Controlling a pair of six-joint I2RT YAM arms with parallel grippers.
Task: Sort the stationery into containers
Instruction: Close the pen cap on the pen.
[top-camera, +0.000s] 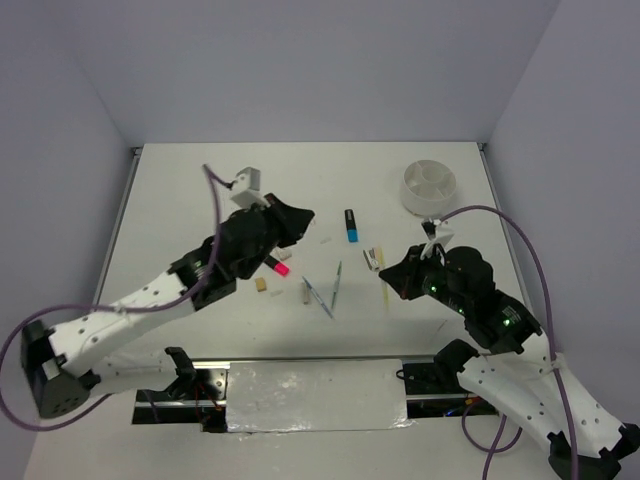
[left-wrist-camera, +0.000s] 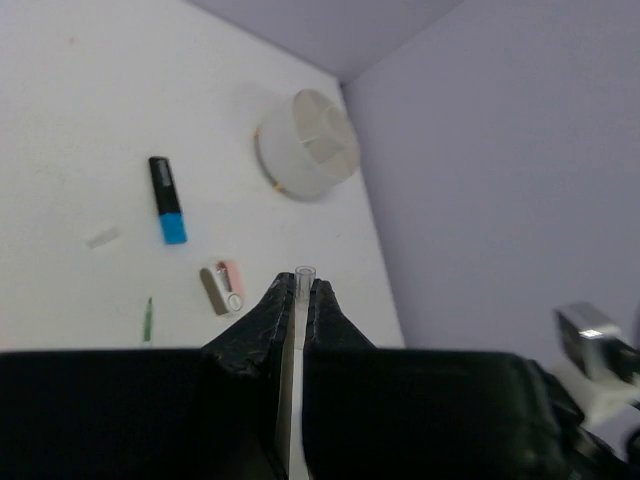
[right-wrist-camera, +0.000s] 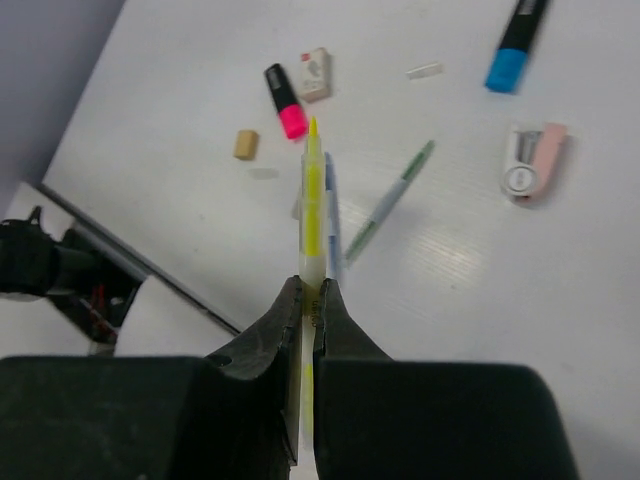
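A thin clear pen (left-wrist-camera: 304, 273) is pinched in the closed left pincer (left-wrist-camera: 300, 295), and a thin yellow stick (right-wrist-camera: 313, 190) in the closed right pincer (right-wrist-camera: 308, 290). Carrying is judged the step in hand. The divided white bowl (top-camera: 420, 203) sits at one o'clock on the counter (top-camera: 200, 200). Each item is next to be brought over a compartment and released.

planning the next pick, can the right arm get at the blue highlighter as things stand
Likely not yet. The blue highlighter lies in the open near the right gripper, but its jaws are shut on the yellow stick, so it would need to set that down first.
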